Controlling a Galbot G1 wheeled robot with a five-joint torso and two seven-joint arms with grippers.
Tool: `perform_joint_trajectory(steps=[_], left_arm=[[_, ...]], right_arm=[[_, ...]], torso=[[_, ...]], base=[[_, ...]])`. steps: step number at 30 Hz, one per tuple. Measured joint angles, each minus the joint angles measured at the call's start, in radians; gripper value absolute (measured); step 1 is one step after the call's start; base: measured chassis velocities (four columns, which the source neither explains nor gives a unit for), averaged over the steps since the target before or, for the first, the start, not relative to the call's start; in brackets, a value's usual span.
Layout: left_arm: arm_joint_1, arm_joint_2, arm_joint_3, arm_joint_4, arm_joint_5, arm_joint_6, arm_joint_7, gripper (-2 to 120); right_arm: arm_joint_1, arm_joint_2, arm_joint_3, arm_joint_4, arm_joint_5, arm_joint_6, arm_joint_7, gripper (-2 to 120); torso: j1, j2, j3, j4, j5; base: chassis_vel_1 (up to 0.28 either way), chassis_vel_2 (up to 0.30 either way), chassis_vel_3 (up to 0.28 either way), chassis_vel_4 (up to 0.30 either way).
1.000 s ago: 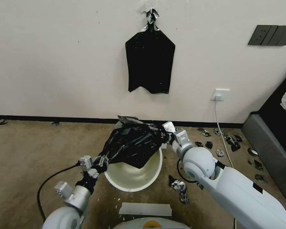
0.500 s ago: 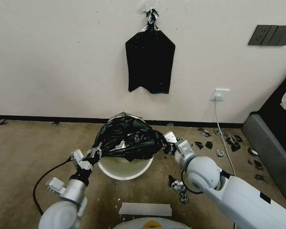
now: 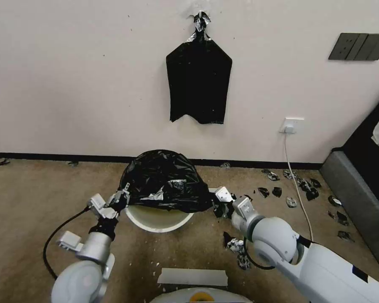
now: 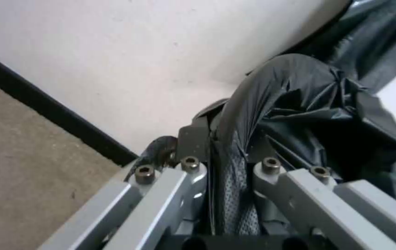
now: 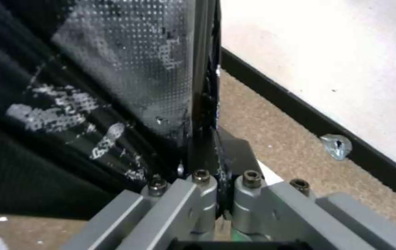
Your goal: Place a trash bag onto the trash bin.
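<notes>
The glossy black trash bag (image 3: 162,181) is stretched like a dome over the far part of the cream-white trash bin (image 3: 156,219), whose near rim and inner wall still show below the bag's edge. My left gripper (image 3: 118,198) is shut on the bag's left edge beside the bin. My right gripper (image 3: 218,203) is shut on the bag's right edge. In the left wrist view the bag (image 4: 300,114) bunches between the fingers (image 4: 193,173). In the right wrist view the bag (image 5: 91,86) runs taut from the closed fingers (image 5: 207,187).
A flat black bag (image 3: 199,80) hangs on the wall above. Black plastic scraps (image 3: 307,189) litter the carpet to the right, with more (image 3: 238,248) by my right arm. A white cable (image 3: 297,181) drops from a wall socket. A grey strip (image 3: 193,277) lies near my base.
My right gripper has pulled its side of the bag down and toward me, spreading it over the bin's far rim. The bin has tipped or shifted away, and less of its inside shows.
</notes>
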Motion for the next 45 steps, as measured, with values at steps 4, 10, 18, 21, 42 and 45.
perform_joint_trajectory(steps=[4,10,18,21,42,45], left_arm=[[-0.012,-0.001,-0.004,0.009,0.009,0.005,-0.023,7],[-0.015,0.001,-0.009,0.011,0.034,0.011,-0.031,7],[0.007,0.018,-0.007,0.02,0.088,0.02,-0.023,6],[0.01,0.02,-0.005,0.021,0.094,0.021,-0.022,6],[0.025,0.042,0.009,0.004,0.132,0.024,-0.013,6],[0.029,0.046,0.006,-0.001,0.135,0.025,-0.01,6]], right_arm=[[-0.032,-0.002,0.001,0.035,-0.01,0.013,-0.007,0],[-0.056,0.007,0.006,0.047,-0.019,0.038,-0.004,8],[-0.071,0.066,0.067,0.042,-0.022,0.101,0.102,38],[-0.09,0.077,0.109,0.052,-0.04,0.112,0.103,48],[-0.082,0.005,0.263,0.157,-0.227,0.358,-0.401,100],[-0.068,-0.034,0.236,0.16,-0.216,0.345,-0.461,100]], torso=[[0.0,0.0,0.0,0.0,-0.0001],[0.0,0.0,0.0,-0.0001,-0.0001],[0.0,0.0,0.0,0.0002,-0.0001],[0.0,0.0,0.0,0.0001,-0.0001],[0.0,0.0,0.0,0.0,0.0001],[0.0,0.0,0.0,-0.0001,0.0001]], base=[[0.0,0.0,0.0,0.0],[0.0,0.0,0.0,0.0],[0.0,0.0,0.0,0.0],[0.0,0.0,0.0,0.0],[0.0,0.0,0.0,0.0],[0.0,0.0,0.0,0.0]])
